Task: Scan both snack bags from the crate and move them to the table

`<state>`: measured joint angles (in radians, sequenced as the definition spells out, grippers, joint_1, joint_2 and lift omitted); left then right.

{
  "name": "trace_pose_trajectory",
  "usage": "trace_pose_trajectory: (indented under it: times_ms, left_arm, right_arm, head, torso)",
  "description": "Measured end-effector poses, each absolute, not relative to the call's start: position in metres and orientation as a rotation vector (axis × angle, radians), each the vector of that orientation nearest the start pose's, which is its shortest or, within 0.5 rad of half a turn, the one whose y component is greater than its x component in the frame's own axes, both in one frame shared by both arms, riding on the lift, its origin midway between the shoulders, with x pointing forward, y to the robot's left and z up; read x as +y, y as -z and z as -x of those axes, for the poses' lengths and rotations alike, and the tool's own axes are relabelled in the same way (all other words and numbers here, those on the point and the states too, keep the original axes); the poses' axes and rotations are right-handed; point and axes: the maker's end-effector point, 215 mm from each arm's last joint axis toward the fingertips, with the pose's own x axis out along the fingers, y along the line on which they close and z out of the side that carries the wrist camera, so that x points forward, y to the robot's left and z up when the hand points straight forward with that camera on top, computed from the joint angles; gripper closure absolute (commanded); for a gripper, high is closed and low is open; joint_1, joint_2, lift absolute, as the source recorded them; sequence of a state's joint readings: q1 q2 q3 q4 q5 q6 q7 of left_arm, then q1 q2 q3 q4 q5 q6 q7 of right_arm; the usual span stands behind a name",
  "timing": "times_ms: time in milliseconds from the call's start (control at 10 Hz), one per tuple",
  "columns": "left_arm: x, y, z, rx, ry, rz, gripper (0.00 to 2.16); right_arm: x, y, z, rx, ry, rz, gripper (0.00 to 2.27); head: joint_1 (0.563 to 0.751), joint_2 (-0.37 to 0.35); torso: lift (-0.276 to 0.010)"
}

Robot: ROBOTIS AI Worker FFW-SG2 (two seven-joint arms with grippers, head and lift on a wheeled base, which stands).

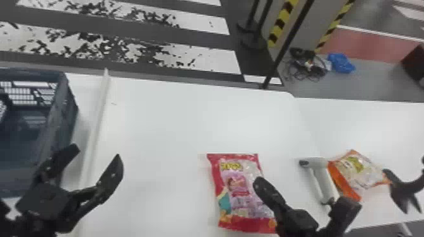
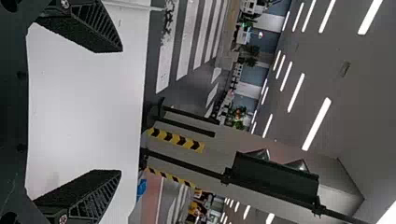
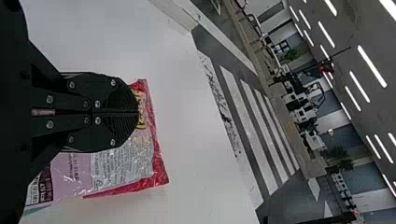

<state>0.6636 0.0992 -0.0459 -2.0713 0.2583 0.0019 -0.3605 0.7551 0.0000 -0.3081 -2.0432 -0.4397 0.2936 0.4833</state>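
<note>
Beside the dark-blue plastic crate (image 1: 63,108), the black left gripper (image 1: 97,152) is wide and empty. The red-and-pink foil snack bag (image 1: 238,189) seems pinched in the closed black right gripper (image 3: 138,113) — probably leaving print exposed for the grey-white handheld scanner (image 1: 321,175) — beside the orange-edged snack bag (image 1: 362,171).

Room to pass lies over the table (image 1: 157,126) between divider (image 1: 97,110) and red bag (image 1: 236,195). Scanner (image 1: 325,179) and orange bag (image 1: 358,171) obstruct farther right.
</note>
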Motion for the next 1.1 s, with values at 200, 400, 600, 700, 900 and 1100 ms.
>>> trace_pose_trajectory:
  times_ms: [200, 400, 600, 700, 900, 1100]
  left_arm:
    - [0.139, 0.378, -0.368, 0.144, 0.426, 0.225, 0.07]
    - [0.139, 0.378, -0.368, 0.145, 0.425, 0.224, 0.07]
    - [0.136, 0.377, -0.372, 0.144, 0.425, 0.221, 0.07]
    - [0.135, 0.378, -0.373, 0.145, 0.426, 0.221, 0.07]
    - [0.133, 0.383, -0.375, 0.151, 0.424, 0.223, 0.07]
    - [0.134, 0.385, -0.374, 0.153, 0.422, 0.223, 0.07]
  right_arm:
    - [-0.267, 0.495, -0.318, 0.448, -0.195, -0.443, 2.04]
    - [-0.260, 0.510, -0.322, 0.468, -0.196, -0.466, 2.04]
    - [-0.255, 0.511, -0.321, 0.471, -0.202, -0.473, 2.04]
    - [-0.258, 0.518, -0.320, 0.483, -0.183, -0.462, 2.04]
    - [-0.256, 0.540, -0.317, 0.502, -0.129, -0.401, 2.04]
    - [-0.249, 0.545, -0.323, 0.471, -0.102, -0.327, 2.04]
  head:
    - [0.695, -0.219]
    - [0.695, -0.205]
    - [0.695, -0.197]
    - [0.695, -0.200]
    - [0.695, -0.207]
    - [0.695, -0.193]
  torso:
    - [-0.087]
    - [-0.087]
    - [-0.087]
    - [-0.087]
    - [-0.087]
    - [-0.087]
